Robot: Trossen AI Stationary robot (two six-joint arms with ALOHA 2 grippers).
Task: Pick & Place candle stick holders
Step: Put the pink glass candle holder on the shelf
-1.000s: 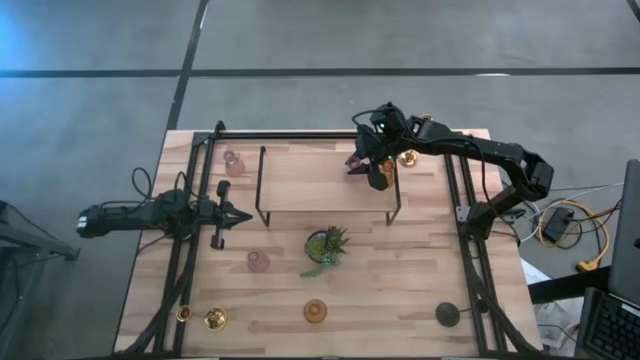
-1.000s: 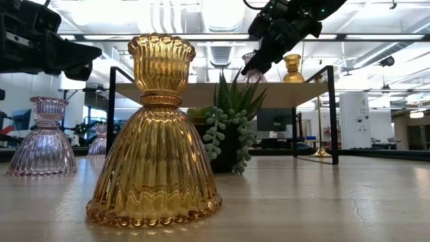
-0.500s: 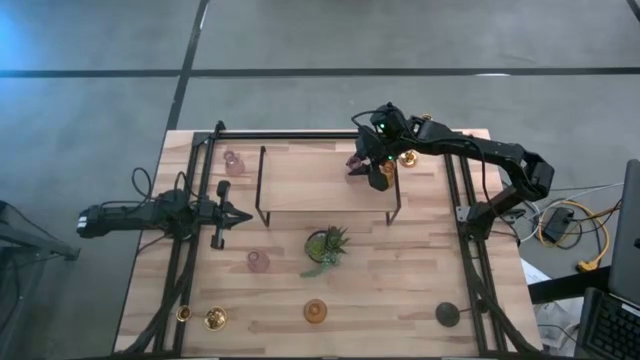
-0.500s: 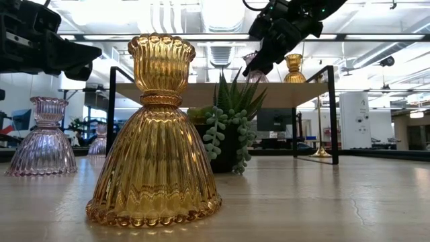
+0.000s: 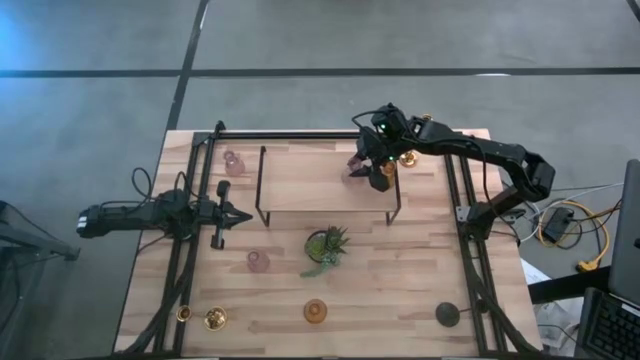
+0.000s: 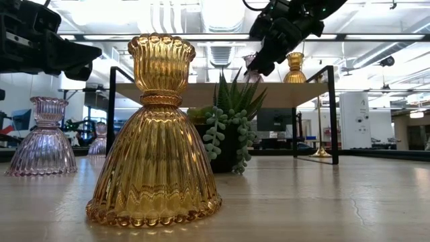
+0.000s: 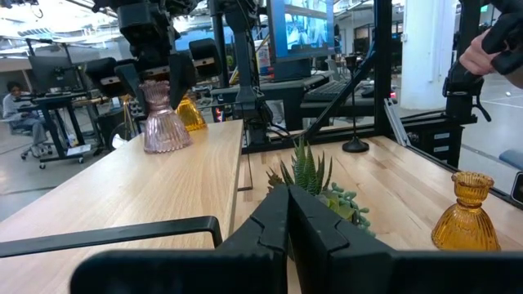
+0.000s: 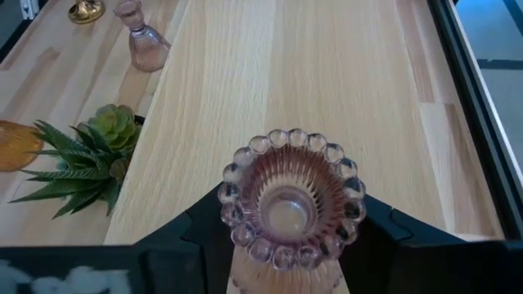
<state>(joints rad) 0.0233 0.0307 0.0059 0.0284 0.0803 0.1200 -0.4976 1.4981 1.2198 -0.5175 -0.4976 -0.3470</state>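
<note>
The left gripper point(image 5: 236, 214) waits over the table's point(image 5: 420, 300) left side, jaws shut on nothing. Further right, a pink holder point(image 8: 288, 200) stands upright on the raised shelf point(image 5: 310, 180), set beside an amber holder point(image 6: 293, 66). The right gripper point(image 5: 368, 166) straddles the pink one, its jaws parted to either side; whether they touch the glass cannot be told.

You have a pale, matt wood-grain worktop point(image 5: 400, 290) under everything. At left centre of the low view, the amber candle holder point(image 6: 156, 134) is glossy ribbed glass. The pink candle holder point(image 8: 291, 198) looks like clear, beaded glass. The shelf frame point(image 5: 262, 185) is matt black metal.
</note>
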